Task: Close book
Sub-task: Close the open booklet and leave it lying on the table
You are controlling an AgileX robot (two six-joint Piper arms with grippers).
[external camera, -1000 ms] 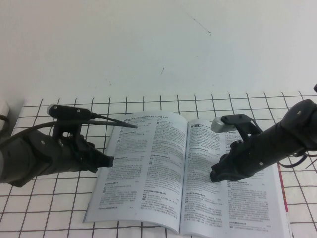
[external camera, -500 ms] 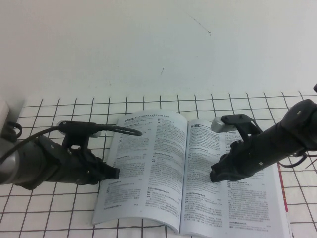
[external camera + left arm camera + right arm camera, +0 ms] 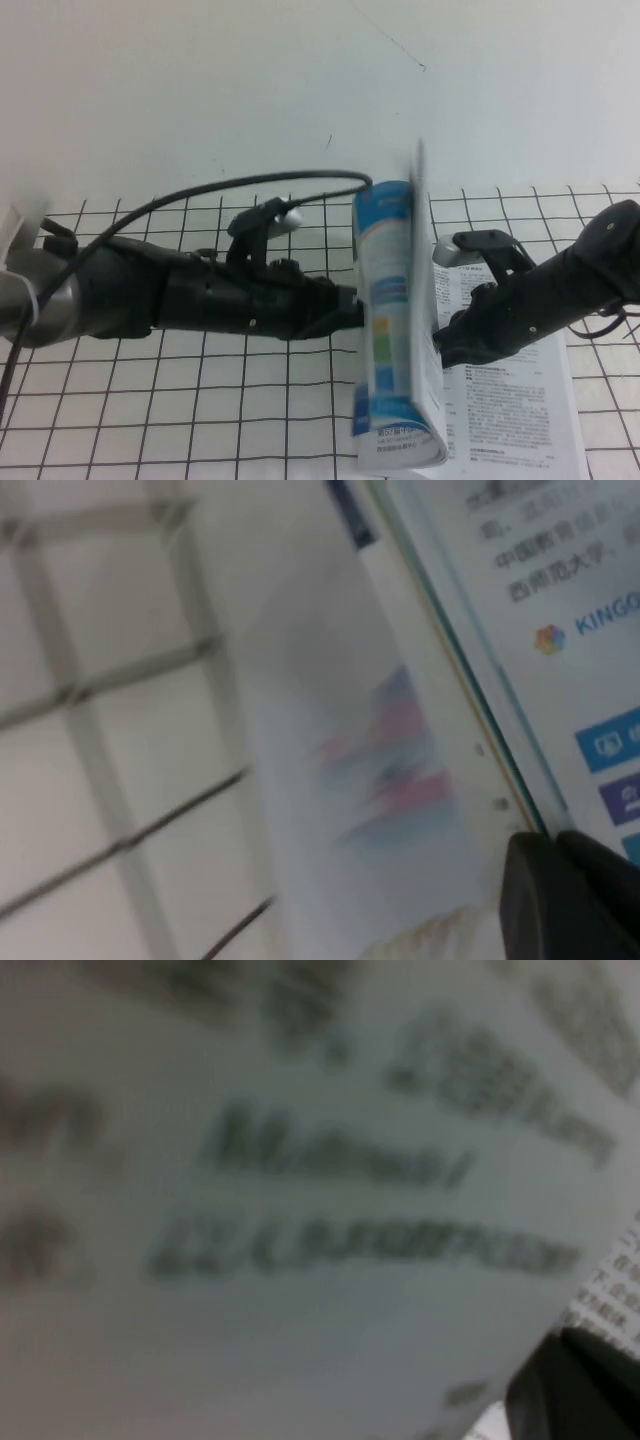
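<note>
We see left tool (image 3: 347,300) touching upright cover of the book (image 3: 392,330), right tool (image 3: 447,352) on its flat page, both openings we cannot tell.

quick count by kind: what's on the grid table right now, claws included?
Book: 1. The book has its left half standing upright and its right half lying flat.
Claws: 2. The left claw is against the upright cover; the right claw is on the flat right-hand page.
Cable: 1. A black cable arches toward the book's top.
Total: 4
</note>
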